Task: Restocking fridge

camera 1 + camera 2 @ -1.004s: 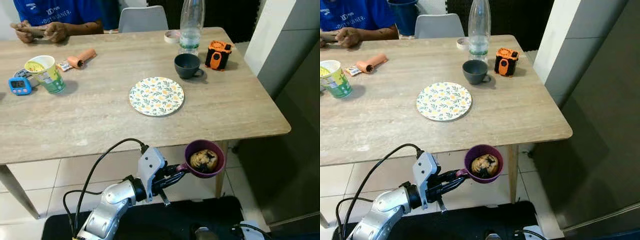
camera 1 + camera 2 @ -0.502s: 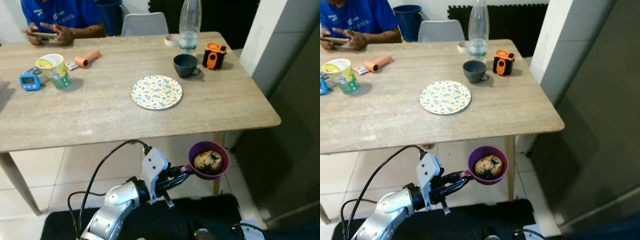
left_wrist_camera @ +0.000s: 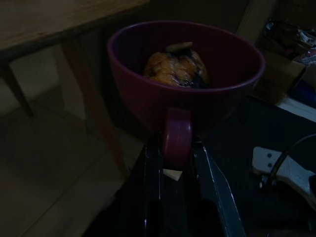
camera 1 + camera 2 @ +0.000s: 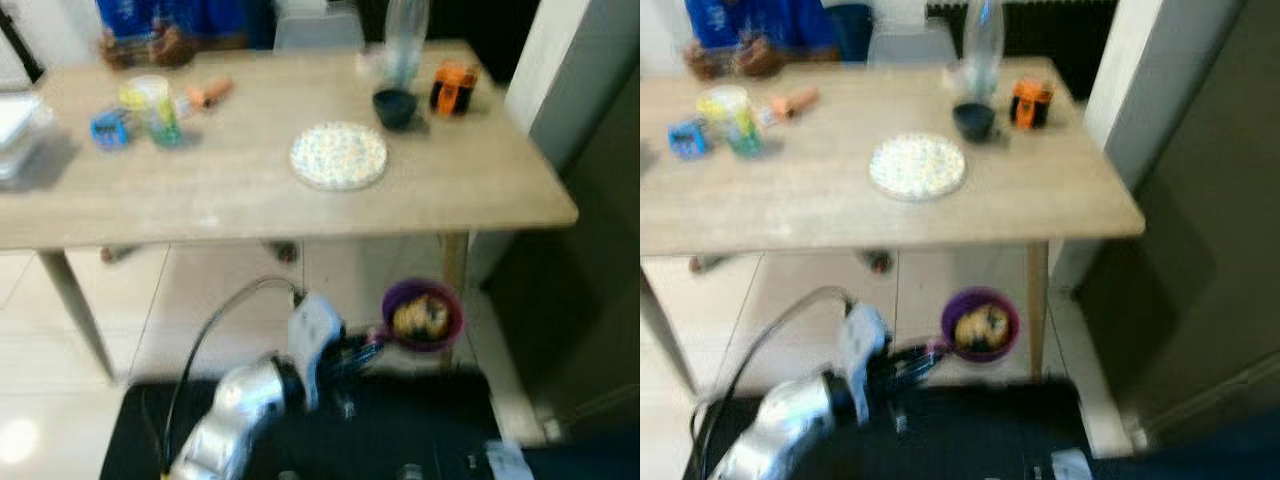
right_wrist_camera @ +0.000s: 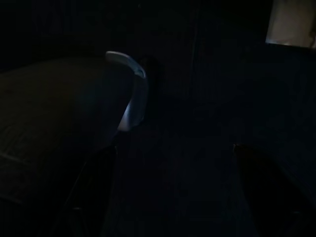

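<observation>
Risk: spillage during carry.
Left tool (image 3: 175, 153) pinches only the handle of purple cup (image 4: 422, 316), holding a muffin (image 4: 419, 317) in front of the bench (image 4: 250, 190) edge; tilt or bench contact could dislodge it.

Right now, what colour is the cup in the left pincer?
Purple, dark plum in the shade. The cup shows best in the left wrist view, the left pincer clamping its handle.
</observation>
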